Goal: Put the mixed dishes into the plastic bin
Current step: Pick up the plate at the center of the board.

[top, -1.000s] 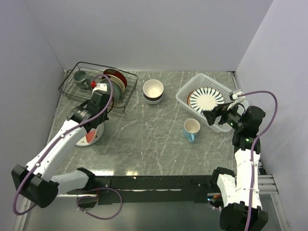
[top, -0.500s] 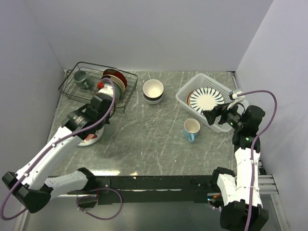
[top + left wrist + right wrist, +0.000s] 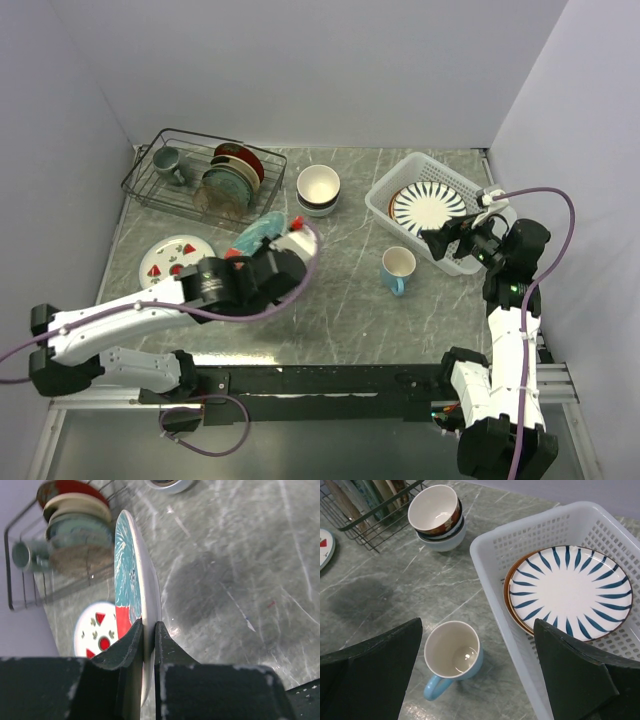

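- Gripping a teal-and-red patterned plate (image 3: 129,575) by its rim, the left claw (image 3: 148,632) is clamped on it. It holds the plate on edge above the surface (image 3: 330,290), low in the middle of the top view.
- The right claw (image 3: 437,243) hangs at the right of the top view with its fingers spread apart and nothing between them. It is above the bin's lower edge and the mug.
- The plastic bin (image 3: 495,537) stands at the upper right of the surface. A navy-striped white plate (image 3: 570,587) lies flat inside it, on top of a brown-rimmed plate (image 3: 511,597).
- A light blue mug (image 3: 452,655) stands upright on the surface, outside the bin and just beside its lower-left wall.
- A stack of bowls (image 3: 319,189) sits in the upper middle, between the rack and the bin.
- A white plate with red fruit marks (image 3: 172,258) lies flat at the left, below the black wire rack (image 3: 150,190).
- The rack holds upright plates (image 3: 225,180) and a grey-green mug (image 3: 166,160).
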{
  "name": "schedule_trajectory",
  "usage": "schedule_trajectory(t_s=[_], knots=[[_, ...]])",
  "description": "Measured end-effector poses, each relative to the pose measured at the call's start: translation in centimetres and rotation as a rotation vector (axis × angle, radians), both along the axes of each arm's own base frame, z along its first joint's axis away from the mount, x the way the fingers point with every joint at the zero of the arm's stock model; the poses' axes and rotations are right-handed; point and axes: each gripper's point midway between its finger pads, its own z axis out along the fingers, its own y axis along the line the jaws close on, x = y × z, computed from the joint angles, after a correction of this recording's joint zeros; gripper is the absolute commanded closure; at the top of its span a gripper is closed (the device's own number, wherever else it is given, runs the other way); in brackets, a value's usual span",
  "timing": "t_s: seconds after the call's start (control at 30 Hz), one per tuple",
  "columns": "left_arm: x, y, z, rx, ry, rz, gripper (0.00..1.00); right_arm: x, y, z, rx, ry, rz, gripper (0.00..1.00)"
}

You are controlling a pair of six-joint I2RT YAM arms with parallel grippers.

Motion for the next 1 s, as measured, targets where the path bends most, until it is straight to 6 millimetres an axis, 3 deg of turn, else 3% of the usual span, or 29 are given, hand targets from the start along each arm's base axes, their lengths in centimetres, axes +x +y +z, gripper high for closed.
schedule_trajectory(t_s=[0.23,0.4,0.6,0.8,1.0], knots=[[-1.9,-5.7,-0.9,0.127,-0.071,-0.18,0.99,-0.3,1.5,-0.7,0.05,0.04,0.097,0.02],[-2.4,-9.4,-0.9,0.17,-0.203,-0.297,0.99,-0.7,4.5,-2.6,0.129,0.152,0.246,0.02],[-2.3,-12.2,-2.5,0.257,-0.32,-0.375,0.99,-2.0,8.0,-3.3,0.222,0.25,0.396,0.03],[-2.0,-14.4,-3.1,0.286,-0.387,-0.402,0.99,-2.6,9.4,-2.0,0.346,0.288,0.453,0.03],[-1.9,-16.2,-3.0,0.301,-0.454,-0.413,0.99,-2.7,10.3,-2.3,0.458,0.372,0.457,0.05]])
